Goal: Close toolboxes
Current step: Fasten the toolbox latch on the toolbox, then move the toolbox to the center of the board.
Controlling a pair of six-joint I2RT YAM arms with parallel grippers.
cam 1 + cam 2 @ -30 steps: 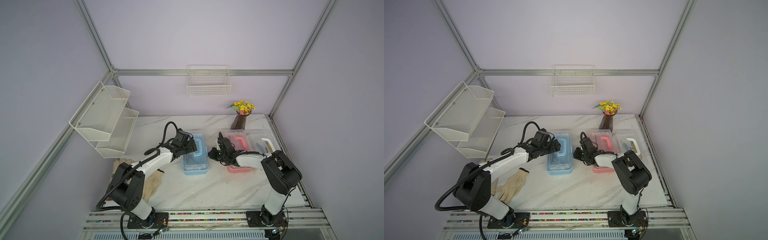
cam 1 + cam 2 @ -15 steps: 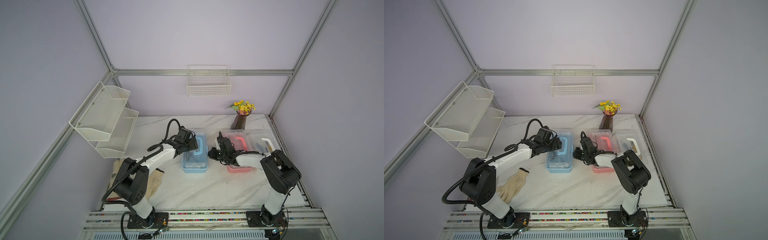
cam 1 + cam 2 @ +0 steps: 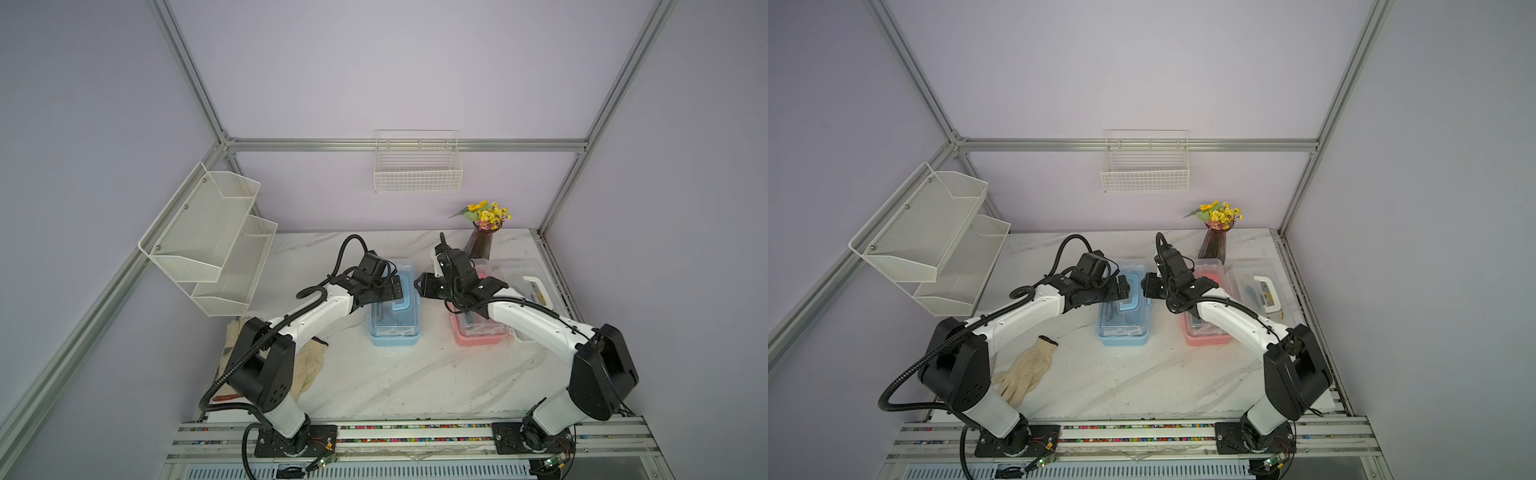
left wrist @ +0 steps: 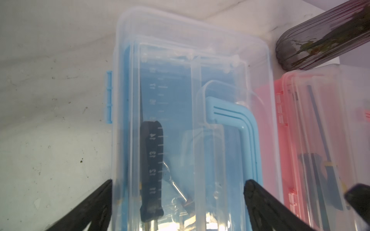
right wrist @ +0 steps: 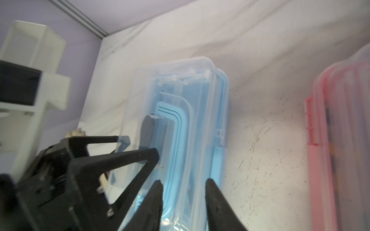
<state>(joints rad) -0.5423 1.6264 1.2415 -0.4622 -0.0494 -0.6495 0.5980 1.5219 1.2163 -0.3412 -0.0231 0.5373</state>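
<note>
The blue toolbox point(image 3: 395, 322) point(image 3: 1123, 328) stands mid-table with its clear lid lying down and its blue handle flat. My left gripper point(image 3: 398, 286) point(image 3: 1124, 286) point(image 4: 178, 182) hovers over that lid, open wide, its fingertips spanning nearly the whole width of the blue toolbox point(image 4: 180, 100). My right gripper point(image 3: 417, 284) point(image 3: 1144, 286) point(image 5: 183, 181) is partly open over the right rim of the blue toolbox point(image 5: 190, 120), holding nothing. The pink toolbox point(image 3: 478, 338) point(image 3: 1206, 338) point(image 4: 310, 140) lies under the right arm. Beyond it, at the right edge, is the white toolbox point(image 3: 528, 282) point(image 3: 1262, 286).
A dark vase of yellow flowers point(image 3: 482, 241) stands behind the pink toolbox. A cloth glove point(image 3: 1025, 370) lies front left. A two-tier mesh shelf point(image 3: 216, 241) hangs on the left wall and a wire basket point(image 3: 417, 166) on the back wall.
The right gripper was shut and its jaws now stand apart beside the blue toolbox's rim. The left gripper has spread a little wider over the lid.
</note>
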